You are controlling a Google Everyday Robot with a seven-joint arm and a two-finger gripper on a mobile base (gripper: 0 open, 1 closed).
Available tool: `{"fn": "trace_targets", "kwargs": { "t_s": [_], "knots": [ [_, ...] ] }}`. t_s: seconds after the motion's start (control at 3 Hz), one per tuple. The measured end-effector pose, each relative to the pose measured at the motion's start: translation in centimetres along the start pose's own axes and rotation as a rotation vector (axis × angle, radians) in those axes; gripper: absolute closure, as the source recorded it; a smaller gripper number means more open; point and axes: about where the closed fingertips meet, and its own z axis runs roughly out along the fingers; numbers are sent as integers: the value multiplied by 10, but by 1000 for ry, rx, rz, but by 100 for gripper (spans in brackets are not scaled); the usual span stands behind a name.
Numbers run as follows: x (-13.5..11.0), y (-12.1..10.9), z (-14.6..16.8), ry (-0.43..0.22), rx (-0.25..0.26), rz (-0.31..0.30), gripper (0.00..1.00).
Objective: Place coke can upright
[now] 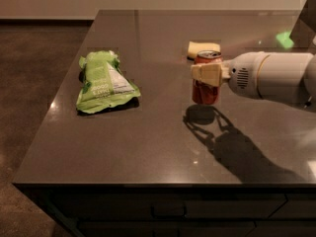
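The coke can [206, 90], red with a silver top, stands upright in my gripper [207, 75] at the middle right of the dark table [148, 147]. The cream fingers [203, 74] are shut around its upper half. The can's base is close above its shadow on the table; I cannot tell whether it touches the surface. My white arm [271, 77] reaches in from the right edge.
A green snack bag [103, 80] lies flat on the left part of the table. A pale yellow sponge [202, 48] lies just behind the can. The table's front edge and left edge are near; brown floor lies to the left.
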Motion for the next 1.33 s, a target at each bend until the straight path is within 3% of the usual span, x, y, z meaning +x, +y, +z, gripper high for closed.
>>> {"fn": "trace_targets", "kwargs": {
  "t_s": [0.67,1.33],
  "knots": [
    [-23,-2,10,112,132,-35,100],
    [-39,-4,21,178,196,-62,59]
  ]
}}
